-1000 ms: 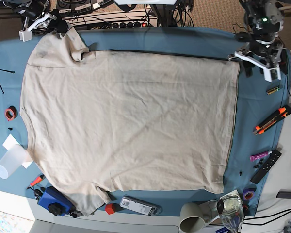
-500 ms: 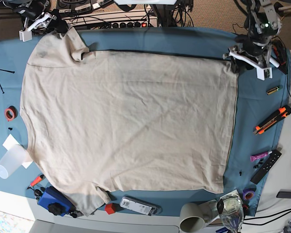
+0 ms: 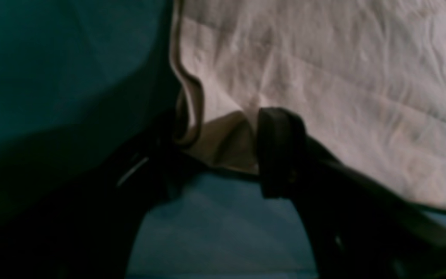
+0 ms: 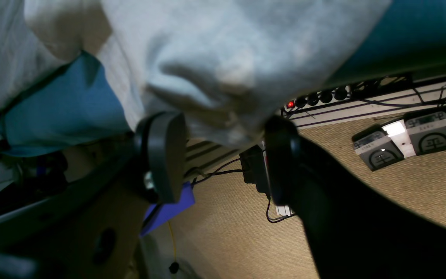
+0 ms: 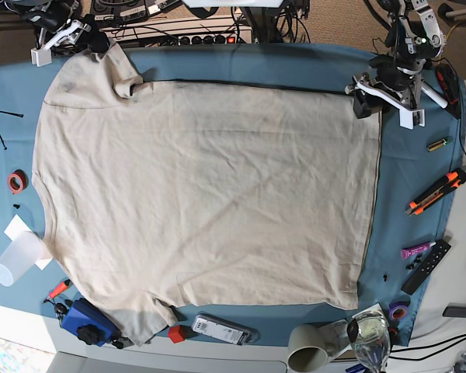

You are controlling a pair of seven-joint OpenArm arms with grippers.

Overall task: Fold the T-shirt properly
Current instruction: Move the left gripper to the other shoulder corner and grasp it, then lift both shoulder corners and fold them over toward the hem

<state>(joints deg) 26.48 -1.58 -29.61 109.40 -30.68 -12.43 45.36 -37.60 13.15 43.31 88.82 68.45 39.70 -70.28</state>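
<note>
beige t-shirt (image 5: pixel 210 194) flat, spread across table

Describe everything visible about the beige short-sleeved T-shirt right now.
The beige short-sleeved cotton T-shirt lies spread flat and lightly wrinkled on the teal-blue table cloth, sleeves toward the base view's left. One sleeve is bunched at the far left corner, between the right gripper's open jaws. The left gripper straddles the far hem corner, jaws open.
</note>
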